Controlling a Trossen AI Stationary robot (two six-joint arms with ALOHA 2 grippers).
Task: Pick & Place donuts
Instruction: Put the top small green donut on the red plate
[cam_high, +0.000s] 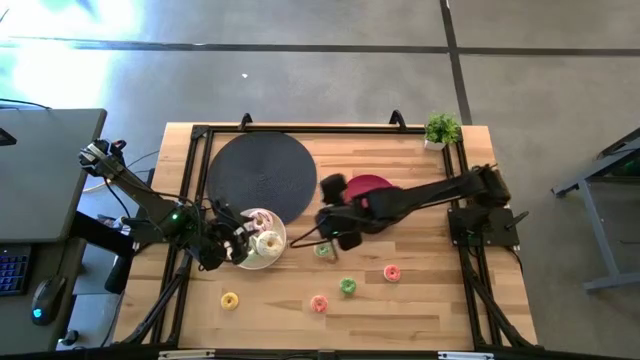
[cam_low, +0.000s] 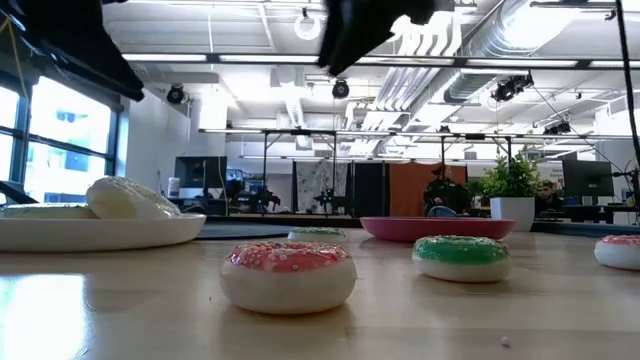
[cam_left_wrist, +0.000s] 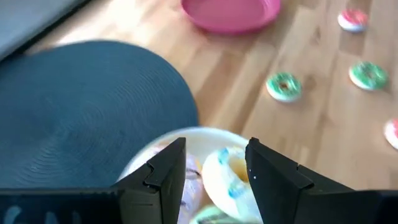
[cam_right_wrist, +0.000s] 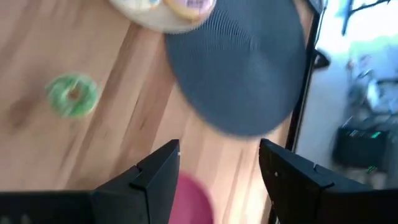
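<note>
A white plate (cam_high: 262, 240) holds a white-yellow donut (cam_left_wrist: 227, 177) and a pink donut (cam_high: 258, 218). My left gripper (cam_left_wrist: 214, 165) hangs part open high above that plate (cam_left_wrist: 186, 138); its fingers are well above the white-yellow donut, to its left. My right gripper (cam_right_wrist: 217, 162) is open in the air between the pink plate (cam_high: 372, 185) and a green donut (cam_high: 323, 250), holding nothing. Loose on the wood lie another green donut (cam_high: 347, 286), two orange-pink donuts (cam_high: 391, 272) (cam_high: 319, 303) and a yellow donut (cam_high: 230, 300).
A round dark mat (cam_high: 260, 172) lies at the far left of the table, touching the white plate. A small potted plant (cam_high: 441, 130) stands at the far right corner. Bare wood runs along the near edge.
</note>
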